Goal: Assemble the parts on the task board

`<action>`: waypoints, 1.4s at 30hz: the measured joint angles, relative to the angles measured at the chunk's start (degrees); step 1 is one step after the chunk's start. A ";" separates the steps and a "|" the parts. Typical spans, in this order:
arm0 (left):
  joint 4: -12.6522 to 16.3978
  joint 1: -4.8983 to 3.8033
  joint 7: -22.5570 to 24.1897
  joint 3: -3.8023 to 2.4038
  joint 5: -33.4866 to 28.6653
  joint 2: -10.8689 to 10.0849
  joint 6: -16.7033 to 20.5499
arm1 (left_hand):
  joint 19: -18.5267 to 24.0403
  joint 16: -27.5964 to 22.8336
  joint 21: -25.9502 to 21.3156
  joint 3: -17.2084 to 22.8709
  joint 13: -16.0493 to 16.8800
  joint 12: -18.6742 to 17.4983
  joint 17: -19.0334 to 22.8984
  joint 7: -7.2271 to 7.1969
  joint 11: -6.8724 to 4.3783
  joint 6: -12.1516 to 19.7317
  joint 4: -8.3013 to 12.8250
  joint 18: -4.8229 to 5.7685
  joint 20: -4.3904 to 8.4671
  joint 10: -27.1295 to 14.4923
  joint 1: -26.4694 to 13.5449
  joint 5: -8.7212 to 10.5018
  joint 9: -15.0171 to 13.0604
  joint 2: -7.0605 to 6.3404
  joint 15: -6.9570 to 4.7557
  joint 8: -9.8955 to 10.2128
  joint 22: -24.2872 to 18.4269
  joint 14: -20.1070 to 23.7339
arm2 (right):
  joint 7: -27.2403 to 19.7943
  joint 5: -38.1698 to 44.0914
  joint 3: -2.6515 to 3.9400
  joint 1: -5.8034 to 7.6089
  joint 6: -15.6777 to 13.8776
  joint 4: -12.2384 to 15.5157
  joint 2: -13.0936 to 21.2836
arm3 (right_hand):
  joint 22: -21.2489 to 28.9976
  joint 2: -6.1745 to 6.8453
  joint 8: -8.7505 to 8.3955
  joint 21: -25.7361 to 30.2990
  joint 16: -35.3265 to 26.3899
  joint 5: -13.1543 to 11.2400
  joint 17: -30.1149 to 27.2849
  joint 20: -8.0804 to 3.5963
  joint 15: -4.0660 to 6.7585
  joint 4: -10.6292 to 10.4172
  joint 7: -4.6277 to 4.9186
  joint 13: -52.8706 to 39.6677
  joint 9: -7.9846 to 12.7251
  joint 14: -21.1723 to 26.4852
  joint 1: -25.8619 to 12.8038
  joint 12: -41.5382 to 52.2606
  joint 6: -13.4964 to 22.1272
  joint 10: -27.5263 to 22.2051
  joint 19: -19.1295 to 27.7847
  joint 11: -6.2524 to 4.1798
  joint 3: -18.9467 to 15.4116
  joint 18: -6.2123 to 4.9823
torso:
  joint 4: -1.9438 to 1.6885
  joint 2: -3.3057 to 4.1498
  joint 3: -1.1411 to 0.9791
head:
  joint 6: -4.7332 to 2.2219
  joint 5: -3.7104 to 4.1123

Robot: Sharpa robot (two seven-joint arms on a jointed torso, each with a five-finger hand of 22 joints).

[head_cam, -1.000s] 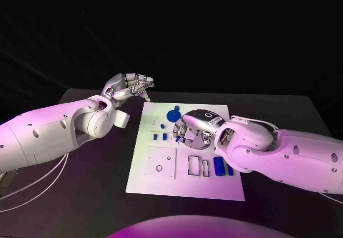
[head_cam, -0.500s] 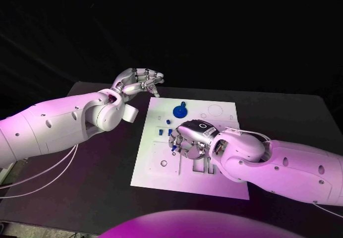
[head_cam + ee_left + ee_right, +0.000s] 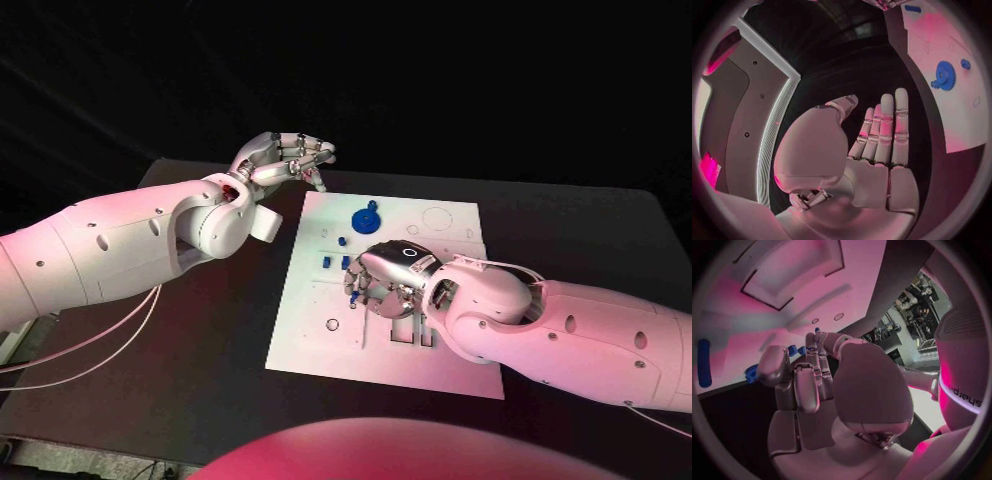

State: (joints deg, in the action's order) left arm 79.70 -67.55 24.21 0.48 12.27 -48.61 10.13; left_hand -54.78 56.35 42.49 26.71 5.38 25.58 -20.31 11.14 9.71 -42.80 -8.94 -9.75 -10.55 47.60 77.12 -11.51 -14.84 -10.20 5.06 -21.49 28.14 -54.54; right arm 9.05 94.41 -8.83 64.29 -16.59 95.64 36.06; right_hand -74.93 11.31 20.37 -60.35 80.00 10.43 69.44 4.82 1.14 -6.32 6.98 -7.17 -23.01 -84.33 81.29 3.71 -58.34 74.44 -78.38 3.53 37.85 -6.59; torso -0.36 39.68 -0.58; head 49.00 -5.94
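Note:
The white task board (image 3: 310, 345) lies mid-table. A blue gear (image 3: 366, 217) (image 3: 945, 75) sits near its far edge, and small blue parts (image 3: 336, 262) lie left of centre. My right hand (image 3: 387, 278) hovers low over the board's middle with its fingers (image 3: 811, 367) curled down. A small blue part (image 3: 801, 349) shows between thumb and finger, but I cannot tell whether it is held. My left hand (image 3: 286, 157) is raised just off the board's far left corner. Its fingers (image 3: 887, 127) are partly curled and hold nothing.
A long blue peg (image 3: 703, 362) lies on the board beside the right hand. The board has a large square recess (image 3: 792, 270) and narrow slots (image 3: 408, 333) on its near half. Black table (image 3: 202, 370) surrounds the board.
The camera has shifted. On the board, my right hand has moved away from the blue gear toward the near side. My left hand has stayed by the far left corner.

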 measured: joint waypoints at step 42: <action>0.14 0.00 -0.17 0.00 0.03 -0.28 -0.18 | 0.00 0.00 0.01 0.00 0.01 0.00 0.02 0.00 -0.09 0.00 0.00 0.00 0.00 -0.08 0.00 0.00 0.02 0.00 0.08 0.00 0.01 0.08 | 0.52 0.72 -0.18 -0.67 2.14 -1.64 -1.24 | 0.02 -0.45 -0.06 0.23 0.00 -0.17 -0.05 0.00 0.00 0.35 0.25 -0.08 -0.81 0.00 -0.14 -0.01 0.28 -0.04 0.00 0.17 0.18 0.00 | -0.04 0.04 -0.04 | 0.91 0.07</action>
State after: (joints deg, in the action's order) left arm 79.84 -67.55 24.04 0.48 12.31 -48.88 9.94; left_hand -54.78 56.35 42.49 26.71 5.38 25.58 -20.28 11.14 9.62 -42.80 -8.94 -9.74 -10.55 47.52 77.12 -11.51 -14.82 -10.20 5.14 -21.49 28.15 -54.46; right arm 9.58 95.13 -9.00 63.62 -14.45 94.01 34.82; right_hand -74.91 10.86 20.31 -60.12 80.00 10.26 69.39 4.82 1.14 -5.97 7.23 -7.26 -23.82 -84.34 81.14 3.70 -58.05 74.40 -78.38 3.70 38.04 -6.59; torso -0.40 39.72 -0.62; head 49.91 -5.87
